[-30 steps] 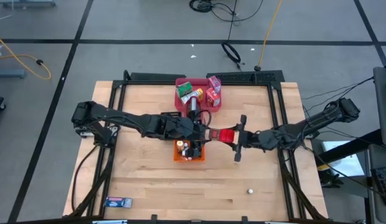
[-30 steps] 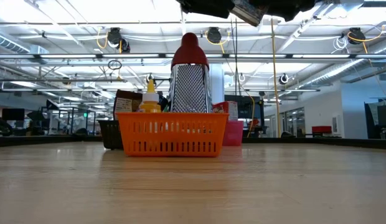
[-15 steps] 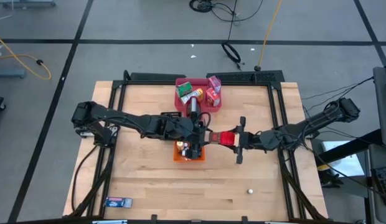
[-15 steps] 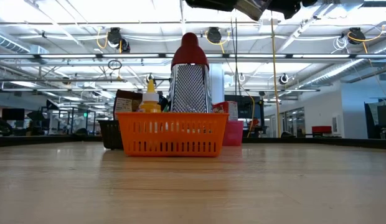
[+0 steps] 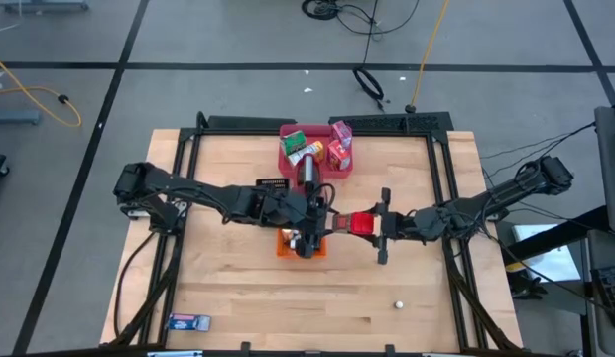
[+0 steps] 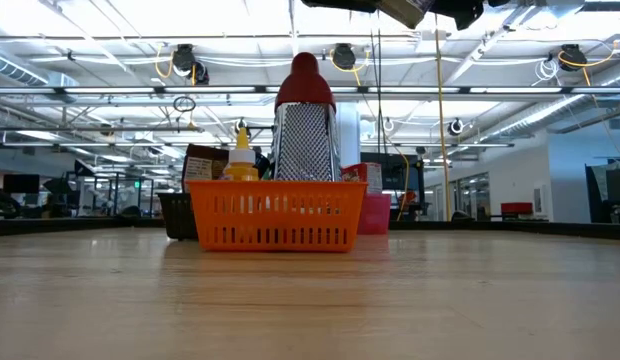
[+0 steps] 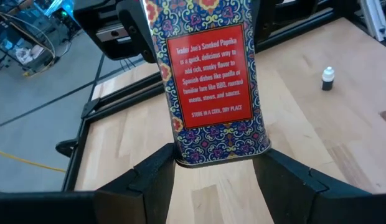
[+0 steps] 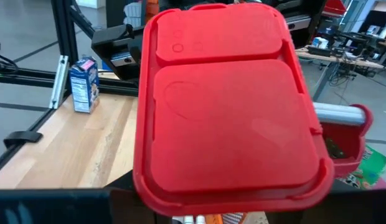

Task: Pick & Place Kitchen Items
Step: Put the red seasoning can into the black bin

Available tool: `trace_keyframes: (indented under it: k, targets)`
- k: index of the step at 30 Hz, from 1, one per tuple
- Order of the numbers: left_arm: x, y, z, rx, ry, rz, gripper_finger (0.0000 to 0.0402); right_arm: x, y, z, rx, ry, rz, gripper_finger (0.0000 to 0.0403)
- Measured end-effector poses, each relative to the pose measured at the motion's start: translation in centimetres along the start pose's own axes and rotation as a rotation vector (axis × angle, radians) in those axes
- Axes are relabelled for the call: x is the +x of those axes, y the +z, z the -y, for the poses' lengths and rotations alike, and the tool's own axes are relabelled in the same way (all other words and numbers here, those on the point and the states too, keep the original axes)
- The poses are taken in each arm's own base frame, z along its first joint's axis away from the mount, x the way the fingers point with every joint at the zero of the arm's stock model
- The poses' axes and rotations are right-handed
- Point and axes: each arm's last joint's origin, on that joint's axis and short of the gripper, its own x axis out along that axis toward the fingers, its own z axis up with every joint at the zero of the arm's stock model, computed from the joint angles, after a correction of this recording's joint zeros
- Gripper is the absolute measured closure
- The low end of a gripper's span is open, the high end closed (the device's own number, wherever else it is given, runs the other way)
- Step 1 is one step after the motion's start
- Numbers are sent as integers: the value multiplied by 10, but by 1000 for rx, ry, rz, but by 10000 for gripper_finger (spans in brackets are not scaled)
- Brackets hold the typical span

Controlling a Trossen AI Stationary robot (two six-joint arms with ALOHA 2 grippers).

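Wooden table [image 5: 238, 288]: pale plank top, dark metal frame at its edges.

Pink tray [image 5: 288, 159]: rectangular plastic, at the far middle of the table, holding green, red and pink cartons [image 5: 332, 144].

Orange basket [image 6: 275, 215]: plastic lattice walls, mid-table. A grater [image 6: 305, 125] with perforated steel faces and a rounded red top stands in it, beside a yellow-capped bottle [image 6: 240, 160].

Red lid of the paprika tin: flat, smooth moulded plastic with rounded corners and a recessed lid panel, grasped by the right gripper [image 5: 372, 224] just right of the basket.

Paprika tin [image 7: 211, 74]: rectangular metal, patterned blue with a red label, held between the two grippers just right of the basket.

Blue carton [image 8: 84, 84]: small and upright on the table's near-left part.

Tiny shaker [image 7: 328, 78]: white cap, dark body, alone on the table's near-right part.
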Motion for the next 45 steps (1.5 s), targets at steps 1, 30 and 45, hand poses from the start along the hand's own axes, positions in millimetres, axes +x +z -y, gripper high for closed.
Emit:
trace_keyframes:
  k: [1,30,45]
  targets:
    - [0,0,1,-1,-2,0,187,0,0,0,-2,1,0,234]
    - [-1,-2,4,-114,-12,-34,126,1,0,3,-43,-25,0,234]
    - [-4,7,4,-135,-69,50,126,2,-1,4,-51,-14,5,234]
